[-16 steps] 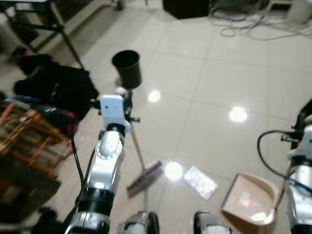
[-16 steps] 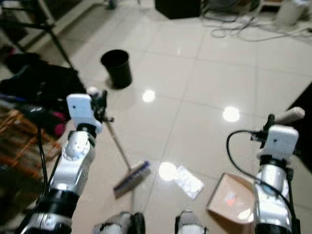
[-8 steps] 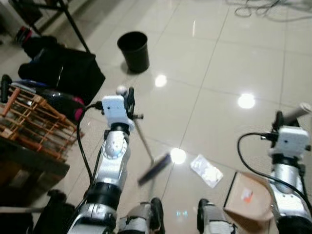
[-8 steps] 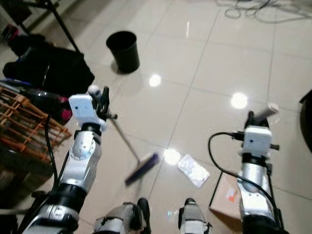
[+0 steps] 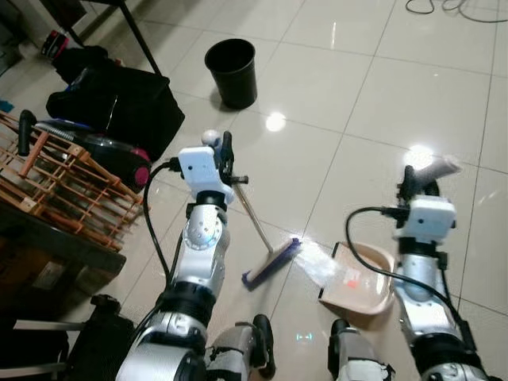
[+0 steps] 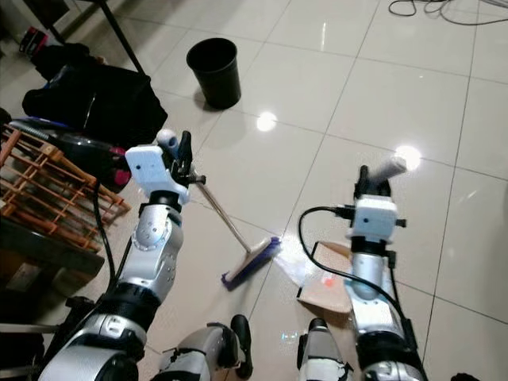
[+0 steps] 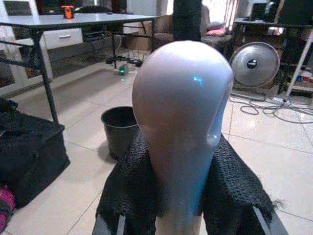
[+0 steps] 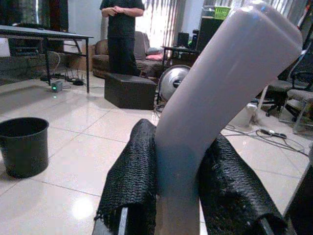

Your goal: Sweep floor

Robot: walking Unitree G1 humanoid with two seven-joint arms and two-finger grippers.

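My left gripper [image 5: 221,149] is shut on the top of a broom handle [image 7: 182,112], whose rounded grey end sticks up between the mesh-covered fingers. The shaft slants down to the purple-bristled broom head [image 5: 272,263] on the tiles just before my feet. My right gripper [image 5: 418,179] is shut on the pale upright handle [image 8: 221,100] of a beige dustpan [image 5: 362,279], which rests on the floor. A crumpled clear wrapper [image 5: 316,261] lies between the broom head and the pan's lip, touching the pan.
A black bin [image 5: 232,71] stands ahead on the left. A black bag [image 5: 119,104] and a wooden rack [image 5: 55,189] crowd the left side. A person [image 8: 121,33] stands far off by a fan [image 7: 254,63] and a table [image 7: 49,22].
The camera has tilted down and shifted. The broom head has swung right toward the wrapper, and the dustpan has slid left until its lip meets the wrapper.
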